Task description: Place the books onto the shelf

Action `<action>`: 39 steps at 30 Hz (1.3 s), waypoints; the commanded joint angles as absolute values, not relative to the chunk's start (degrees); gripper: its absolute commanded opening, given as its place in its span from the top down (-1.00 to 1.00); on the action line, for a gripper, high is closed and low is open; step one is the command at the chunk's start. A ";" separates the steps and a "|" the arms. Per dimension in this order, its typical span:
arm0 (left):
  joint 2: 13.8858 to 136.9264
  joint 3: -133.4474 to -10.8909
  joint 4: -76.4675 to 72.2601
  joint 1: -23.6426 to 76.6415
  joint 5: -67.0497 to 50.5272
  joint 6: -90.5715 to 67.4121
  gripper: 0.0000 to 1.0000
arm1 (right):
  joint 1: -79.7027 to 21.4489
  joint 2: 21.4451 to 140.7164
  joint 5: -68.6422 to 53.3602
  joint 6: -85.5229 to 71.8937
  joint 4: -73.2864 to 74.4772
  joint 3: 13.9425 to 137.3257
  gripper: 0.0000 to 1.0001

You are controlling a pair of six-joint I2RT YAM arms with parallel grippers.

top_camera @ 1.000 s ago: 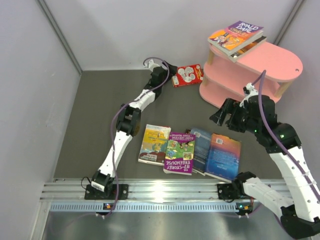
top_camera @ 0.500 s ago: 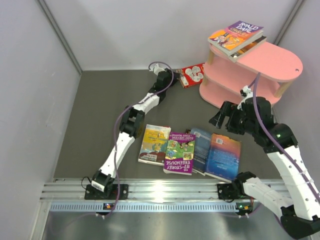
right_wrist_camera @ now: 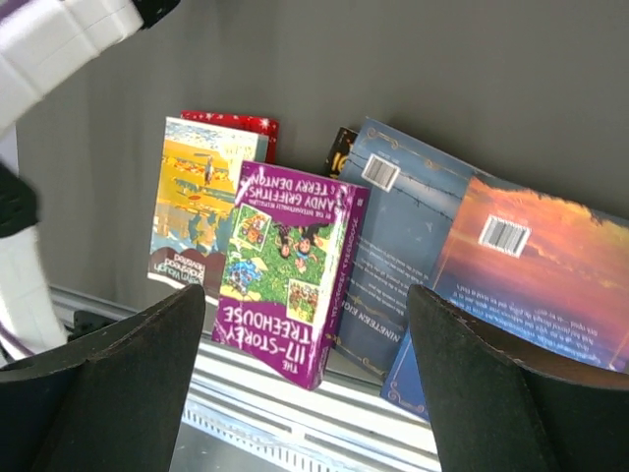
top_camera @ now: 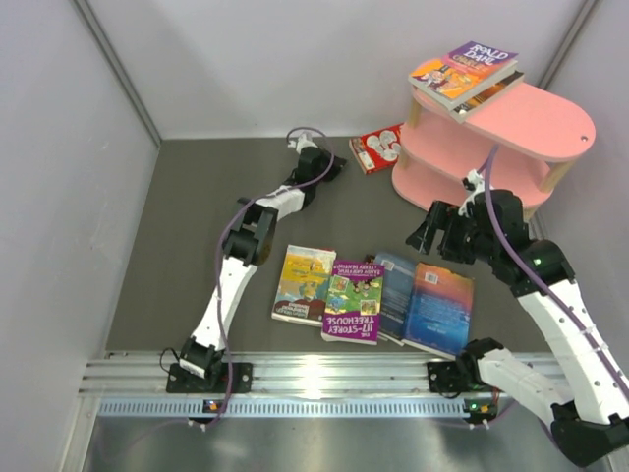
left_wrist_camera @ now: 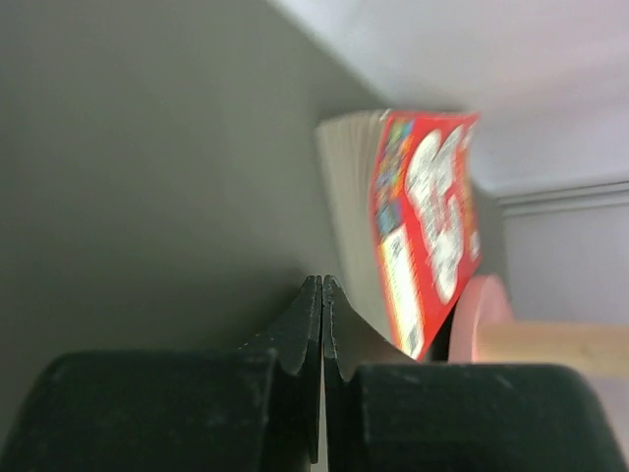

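Overhead, the red book (top_camera: 378,147) lies at the far side of the tabletop (top_camera: 197,246), its right end touching or just beside the foot of the pink shelf (top_camera: 521,123); I cannot tell which. The left fingers (top_camera: 332,165) sit just to its left, pressed together on nothing, so the left arm is the nearer one. The book's long axis runs roughly left to right, toward the shelf. On the top board rest the purple Roald Dahl book (top_camera: 484,57) and an orange book (top_camera: 442,77). The right fingers (top_camera: 428,231) hang apart above the near row: yellow book (top_camera: 305,283), Treehouse book (top_camera: 352,300), dark blue book (top_camera: 393,290), blue-orange book (top_camera: 439,307).

From the left wrist, the closed fingers point at bare tabletop. The red book stands ahead and to the right, tilted, page edge towards the camera, with the pink shelf just beyond. Room is open on its left and tight on its right.

From the right wrist, the spread fingers frame the Treehouse book, with the yellow book to its left and the two blue ones to its right.
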State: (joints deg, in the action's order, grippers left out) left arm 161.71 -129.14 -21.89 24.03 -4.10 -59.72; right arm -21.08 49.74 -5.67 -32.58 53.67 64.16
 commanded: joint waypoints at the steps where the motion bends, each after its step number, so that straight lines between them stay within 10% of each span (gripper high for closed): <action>1: 145.93 -113.78 -28.89 22.42 -3.80 -57.40 1.00 | -20.57 55.69 -9.13 -29.80 44.49 66.26 -0.65; 7: 124.21 -89.05 -24.88 20.13 -2.10 -51.60 1.00 | -21.62 73.43 -11.87 -29.27 31.13 74.76 -0.63; 10: 117.61 -83.95 -16.99 19.95 -4.48 -48.97 0.34 | -21.88 81.87 -4.68 -28.57 29.88 81.87 -0.67; 19: 104.94 -71.28 -12.04 20.74 -13.96 -48.43 -0.79 | -21.88 92.65 8.70 -26.02 36.56 93.71 -0.69; 29: 125.56 -93.21 -33.40 19.87 -13.90 -65.55 -0.77 | -22.15 78.31 -1.91 -26.99 24.00 66.80 -0.70; 39: 110.06 -77.90 -17.23 18.11 -10.02 -59.60 -0.74 | -21.18 120.45 -2.29 -23.81 28.20 117.57 -0.73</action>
State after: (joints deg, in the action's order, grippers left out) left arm 119.77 -83.18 -20.14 17.96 -10.83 -63.70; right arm -21.58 110.21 -2.37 -24.77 27.86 100.05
